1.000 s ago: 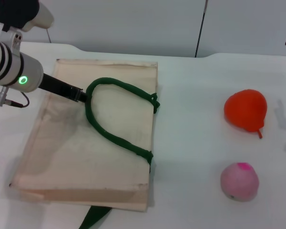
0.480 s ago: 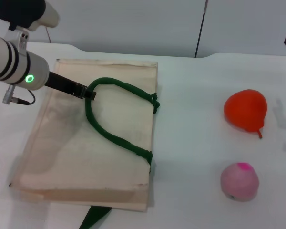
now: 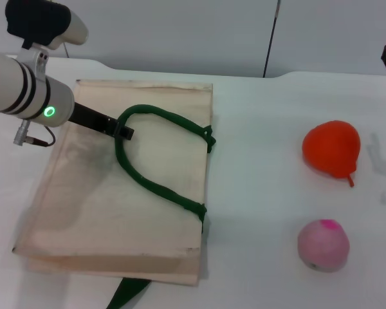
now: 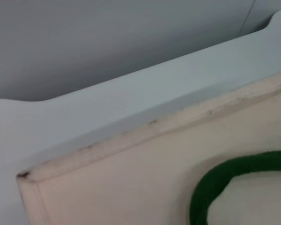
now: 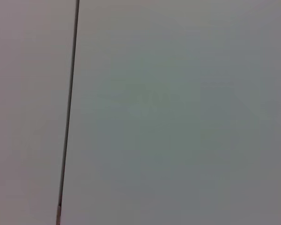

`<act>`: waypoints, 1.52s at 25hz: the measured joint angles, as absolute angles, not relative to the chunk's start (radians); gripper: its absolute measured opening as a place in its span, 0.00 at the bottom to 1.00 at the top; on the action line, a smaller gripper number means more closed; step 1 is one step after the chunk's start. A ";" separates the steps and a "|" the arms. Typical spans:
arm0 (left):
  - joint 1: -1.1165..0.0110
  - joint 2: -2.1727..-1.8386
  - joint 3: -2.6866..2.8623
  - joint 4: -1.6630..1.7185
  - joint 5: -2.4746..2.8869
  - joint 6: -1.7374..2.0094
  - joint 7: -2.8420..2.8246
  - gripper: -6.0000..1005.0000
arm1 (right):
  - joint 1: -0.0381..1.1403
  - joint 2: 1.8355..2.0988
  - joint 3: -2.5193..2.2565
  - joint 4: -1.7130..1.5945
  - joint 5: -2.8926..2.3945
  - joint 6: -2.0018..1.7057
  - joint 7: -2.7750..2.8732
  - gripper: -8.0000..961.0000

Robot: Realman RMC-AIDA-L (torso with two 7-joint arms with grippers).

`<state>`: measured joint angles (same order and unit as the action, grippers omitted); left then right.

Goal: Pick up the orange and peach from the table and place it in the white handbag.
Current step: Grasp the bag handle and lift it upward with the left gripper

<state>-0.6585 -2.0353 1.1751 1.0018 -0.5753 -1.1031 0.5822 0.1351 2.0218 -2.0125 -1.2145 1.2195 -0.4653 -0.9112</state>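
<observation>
The left gripper (image 3: 123,132), closure unclear, meets the green handle (image 3: 156,187) at frame left; the handle should be lifted straight, opening the white handbag (image 3: 83,212).

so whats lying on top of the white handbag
Its dark green rope handle loops across the white handbag, with the left gripper at the loop's far end. No fruit is on it. Its inside is hidden.

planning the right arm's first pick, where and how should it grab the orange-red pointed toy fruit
Probably from above, fingers closing across the wide rounded body of the orange-red pointed toy fruit, not its tapered tip with the small red stem. It lies apart from the pink peach, with bare white table around it.
</observation>
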 joint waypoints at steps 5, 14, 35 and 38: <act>-0.667 -2.036 1.175 0.986 -0.575 -1.090 0.584 0.42 | 0.137 2.022 -2.012 -1.215 1.219 -0.465 -0.911 0.70; -0.699 -2.036 1.178 0.929 -0.575 -1.066 0.593 0.40 | 0.138 2.022 -2.013 -1.220 1.220 -0.465 -0.911 0.70; -0.704 -2.032 1.183 0.923 -0.575 -1.047 0.599 0.16 | 0.139 2.022 -2.012 -1.218 1.220 -0.465 -0.915 0.70; -0.701 -2.030 1.171 0.976 -0.584 -1.081 0.606 0.15 | 0.141 2.022 -2.012 -1.214 1.220 -0.452 -0.919 0.70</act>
<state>-0.7013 -2.0300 1.1705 0.9762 -0.5843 -1.0806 0.6064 0.1406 2.0218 -2.0125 -1.2140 1.2195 -0.4521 -0.9191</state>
